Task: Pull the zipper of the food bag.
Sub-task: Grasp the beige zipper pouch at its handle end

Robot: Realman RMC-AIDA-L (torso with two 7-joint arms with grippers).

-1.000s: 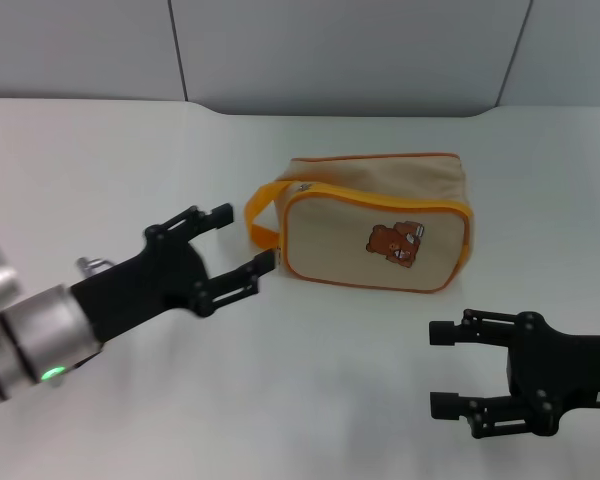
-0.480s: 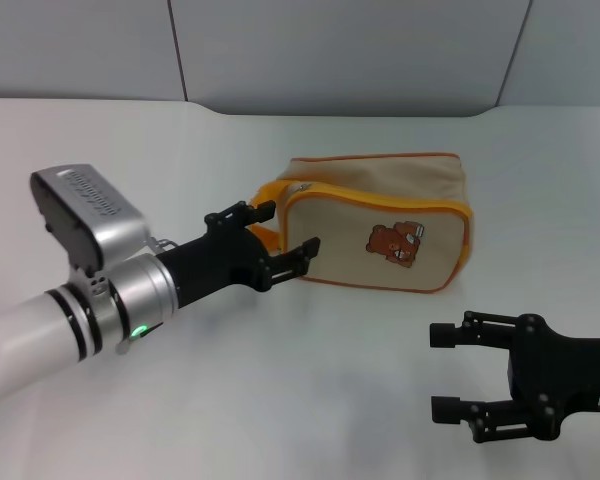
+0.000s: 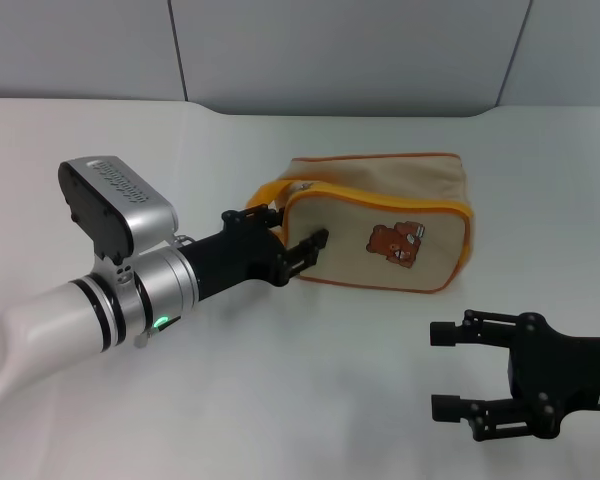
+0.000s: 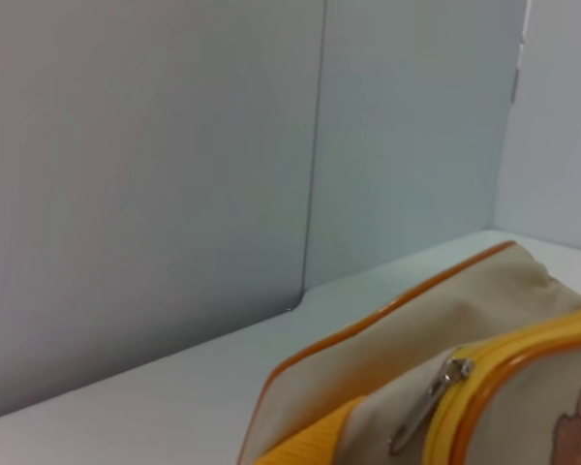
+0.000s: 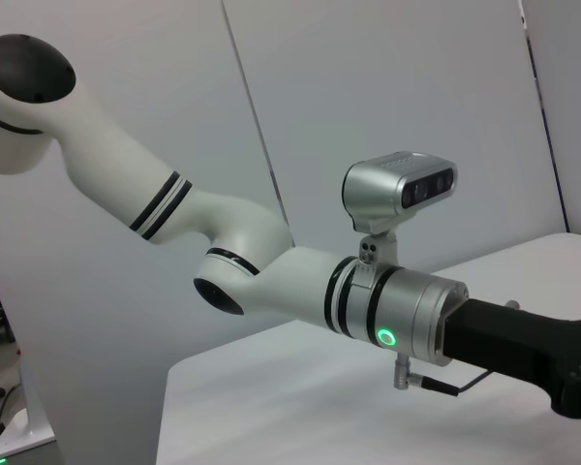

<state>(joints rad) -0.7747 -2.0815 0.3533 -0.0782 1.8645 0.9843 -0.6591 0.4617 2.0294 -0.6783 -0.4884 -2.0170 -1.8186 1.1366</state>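
The food bag [image 3: 380, 215] is a boxy beige pouch with orange piping and a brown bear print [image 3: 393, 243], lying on the white table. Its zipper [image 3: 375, 203] runs along the orange-edged rim. The left wrist view shows the silvery pull [image 4: 428, 405] hanging at the bag's [image 4: 407, 334] strap end. My left gripper [image 3: 295, 226] is open, its fingers at the bag's left end, either side of the orange strap [image 3: 263, 203]; I cannot tell if they touch. My right gripper [image 3: 436, 370] is open and empty, low on the table in front of the bag's right side.
The white table [image 3: 310, 400] spreads around the bag, with a grey panelled wall [image 3: 330, 50] behind it. The right wrist view shows only my left arm [image 5: 300, 281] with its wrist camera [image 5: 397, 189], not the bag.
My left arm has reached forward and right, bringing its open gripper from the table's left up to the bag's strap end. The right arm and the bag have not moved.
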